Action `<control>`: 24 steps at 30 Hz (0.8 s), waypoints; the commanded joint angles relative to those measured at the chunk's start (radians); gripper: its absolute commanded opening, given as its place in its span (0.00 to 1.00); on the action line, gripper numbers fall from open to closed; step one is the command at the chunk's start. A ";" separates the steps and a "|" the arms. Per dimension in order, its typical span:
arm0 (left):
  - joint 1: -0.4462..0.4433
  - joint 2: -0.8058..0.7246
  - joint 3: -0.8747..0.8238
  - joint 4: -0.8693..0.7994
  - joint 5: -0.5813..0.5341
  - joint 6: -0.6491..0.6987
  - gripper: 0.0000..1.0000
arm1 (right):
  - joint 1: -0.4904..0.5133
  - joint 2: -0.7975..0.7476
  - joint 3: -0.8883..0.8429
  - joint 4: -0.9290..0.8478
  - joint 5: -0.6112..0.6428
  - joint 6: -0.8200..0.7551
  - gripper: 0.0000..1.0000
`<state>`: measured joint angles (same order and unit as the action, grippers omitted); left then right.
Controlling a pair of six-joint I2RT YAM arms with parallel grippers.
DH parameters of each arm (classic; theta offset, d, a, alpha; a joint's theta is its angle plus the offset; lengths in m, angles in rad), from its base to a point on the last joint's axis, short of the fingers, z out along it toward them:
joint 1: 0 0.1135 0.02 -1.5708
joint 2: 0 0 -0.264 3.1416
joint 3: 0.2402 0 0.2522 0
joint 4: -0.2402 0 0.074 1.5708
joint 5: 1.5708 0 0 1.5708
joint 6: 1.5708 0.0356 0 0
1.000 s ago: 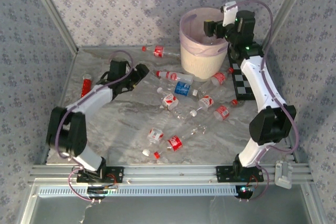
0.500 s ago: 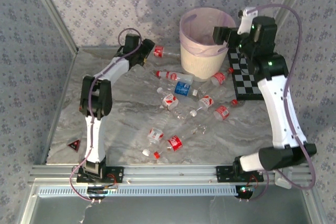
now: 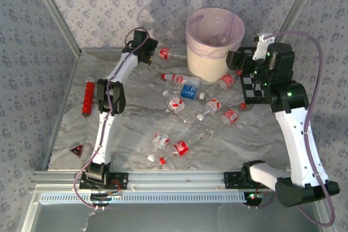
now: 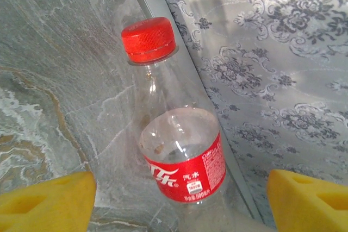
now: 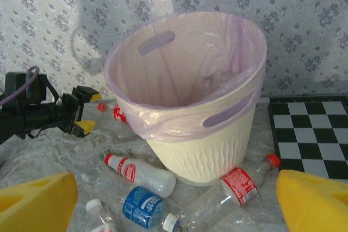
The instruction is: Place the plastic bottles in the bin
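**Left arm lining up on the bottle by the back wall**

The left gripper point(image 3: 153, 51) is reaching to the far edge of the marble table point(image 3: 130, 129). Its yellow fingers point(image 4: 46, 202) are spread wide and gripping nothing. A red-capped, red-labelled bottle point(image 4: 179, 150) is lying just ahead, between them, along the foot of the patterned wall point(image 4: 283, 52). The right gripper point(image 3: 230, 59) is hanging just beside the lined bin point(image 5: 201, 150), its fingers likewise apart and empty. The other bottles point(image 3: 176, 104) are lying scattered in front of the bin.

The wall-side finger is probably running short of room, so closing risks catching the frame rail point(image 4: 157, 4) instead. The slick, round bottle could then be rolling or squirting away. The right arm is sitting close enough to nudge the bin or snag its liner.
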<state>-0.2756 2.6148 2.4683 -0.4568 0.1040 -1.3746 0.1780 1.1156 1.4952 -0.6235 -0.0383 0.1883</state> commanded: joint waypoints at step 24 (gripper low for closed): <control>-0.031 0.317 0.305 0.129 0.025 -0.192 0.84 | -0.032 -0.039 -0.077 -0.014 -0.012 0.023 0.95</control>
<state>-0.2958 2.8674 2.7178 -0.3481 0.1162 -1.5173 0.1516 1.0927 1.4254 -0.6304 -0.0410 0.1955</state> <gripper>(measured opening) 0.846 0.954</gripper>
